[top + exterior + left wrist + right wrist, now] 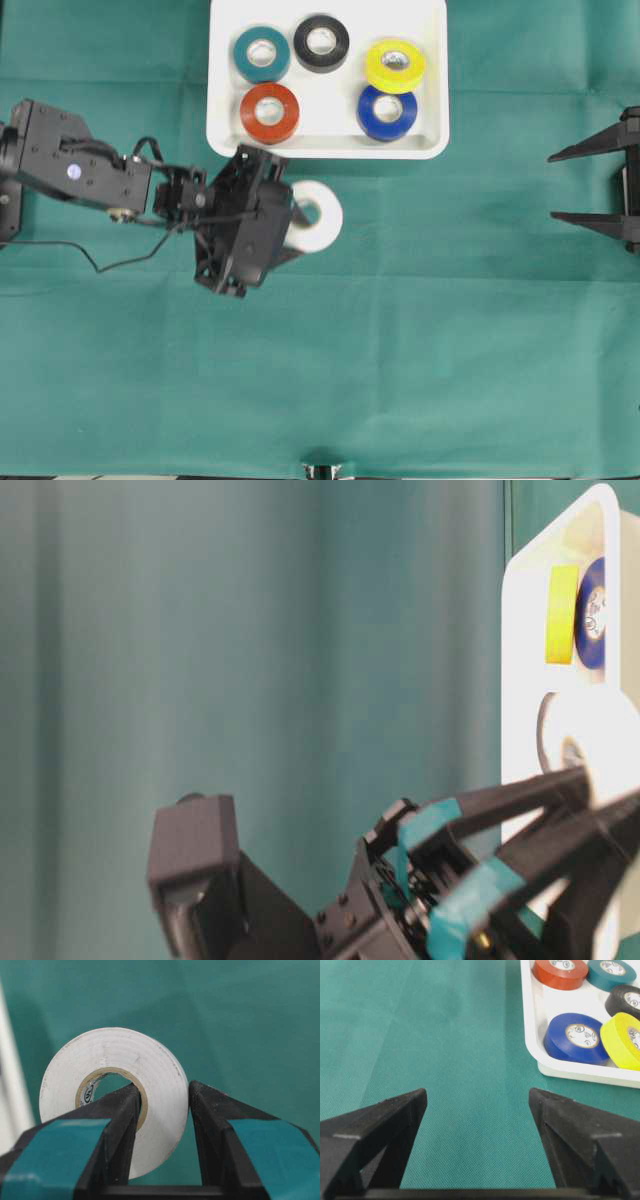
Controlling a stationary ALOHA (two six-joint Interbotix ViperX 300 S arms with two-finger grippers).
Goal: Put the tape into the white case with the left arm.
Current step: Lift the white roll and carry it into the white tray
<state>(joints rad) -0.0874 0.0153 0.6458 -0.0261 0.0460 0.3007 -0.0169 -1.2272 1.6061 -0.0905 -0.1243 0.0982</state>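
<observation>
The left claw [162, 1110] pinches the white tape [112, 1097] through its wall, one finger inside the core, just outside the case [225, 135]. Light and rigid, the roll should hold firm; its smooth face might slip.

No text can be read with certainty. The cardboard core of the white tape roll [120, 1110] carries a small dark printed mark, too small to decipher. The core labels of the blue roll [576, 1037] and the red roll [560, 971] bear fine print, also illegible.
</observation>
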